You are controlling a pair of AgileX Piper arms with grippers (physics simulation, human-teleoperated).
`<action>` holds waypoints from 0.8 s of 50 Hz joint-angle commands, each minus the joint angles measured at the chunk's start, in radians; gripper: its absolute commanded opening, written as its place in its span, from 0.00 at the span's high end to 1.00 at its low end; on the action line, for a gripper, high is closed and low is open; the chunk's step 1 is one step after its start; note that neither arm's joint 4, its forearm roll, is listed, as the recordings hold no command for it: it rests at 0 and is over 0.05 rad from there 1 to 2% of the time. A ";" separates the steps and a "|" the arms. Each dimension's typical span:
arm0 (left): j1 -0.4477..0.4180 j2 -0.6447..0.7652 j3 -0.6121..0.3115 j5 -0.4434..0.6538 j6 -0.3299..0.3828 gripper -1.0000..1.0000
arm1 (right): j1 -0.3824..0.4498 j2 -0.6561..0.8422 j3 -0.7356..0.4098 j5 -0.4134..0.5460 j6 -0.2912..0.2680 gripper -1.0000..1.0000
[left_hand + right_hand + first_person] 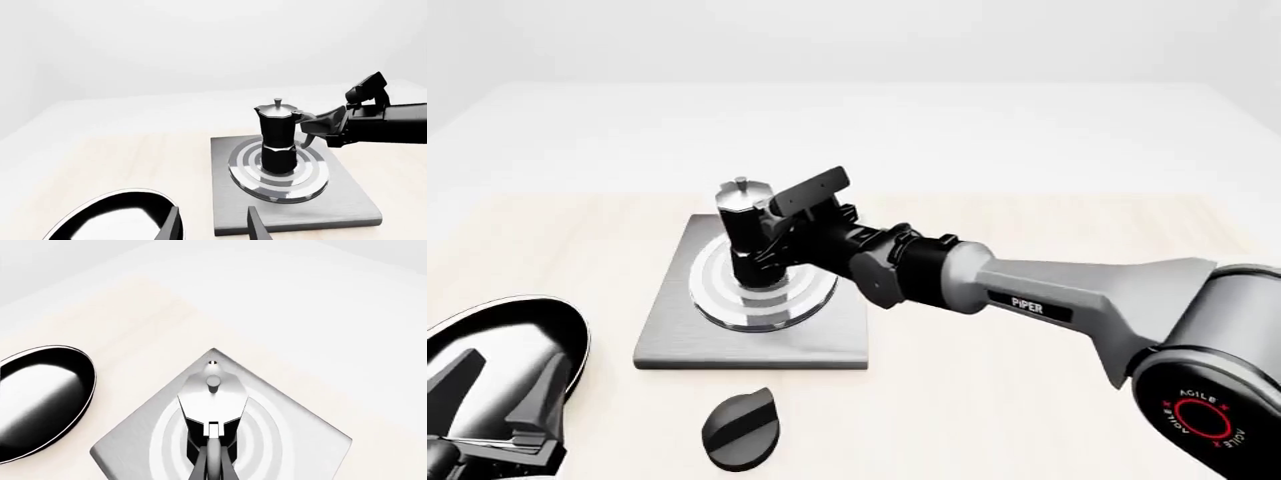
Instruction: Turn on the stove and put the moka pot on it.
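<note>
The moka pot stands upright on the ring burner of the grey stove. My right gripper reaches in from the right and is shut on the pot's handle at its side. From above, the pot's silver lid sits over the rings, with the handle running back between the fingers. The black oval knob lies on the table in front of the slab. My left gripper is open with nothing in it, hanging near the slab's front edge.
A glossy black frying pan lies left of the stove, also seen in the wrist views. The left arm hovers over the pan at the front left. The right arm spans the table from the lower right.
</note>
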 commanded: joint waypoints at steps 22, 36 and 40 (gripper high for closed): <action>0.000 -0.049 0.001 0.038 -0.002 0.00 | 0.003 -0.085 0.190 -0.101 0.032 0.00; -0.004 -0.064 0.001 0.050 -0.001 0.00 | 0.030 -0.380 0.336 0.005 -0.005 0.00; -0.009 -0.072 0.001 0.055 0.002 0.00 | 0.025 -0.439 0.371 0.041 -0.010 0.00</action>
